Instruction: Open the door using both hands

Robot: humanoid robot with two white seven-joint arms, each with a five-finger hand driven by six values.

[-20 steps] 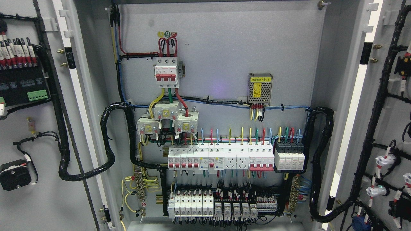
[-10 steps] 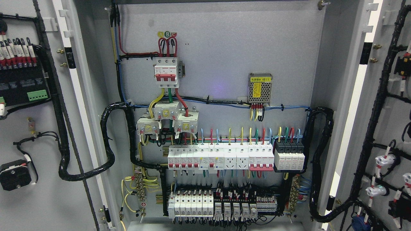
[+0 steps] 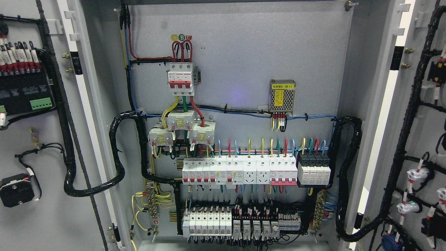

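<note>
Both doors of a grey electrical cabinet stand swung wide open. The left door [image 3: 31,230] shows its inner face at the left edge, with a black terminal block and cable loom. The right door [image 3: 423,132] shows its inner face at the right edge, with black cable looms and white connectors. Between them the grey back panel [image 3: 244,52] carries breakers and wiring. Neither of my hands nor arms shows in the head view.
On the panel sit a red and white main breaker [image 3: 180,79], a small metal power supply [image 3: 282,95], a row of breakers [image 3: 240,170] and a lower row of terminals [image 3: 240,225]. Thick black cable looms [image 3: 116,157] run from both doors into the cabinet.
</note>
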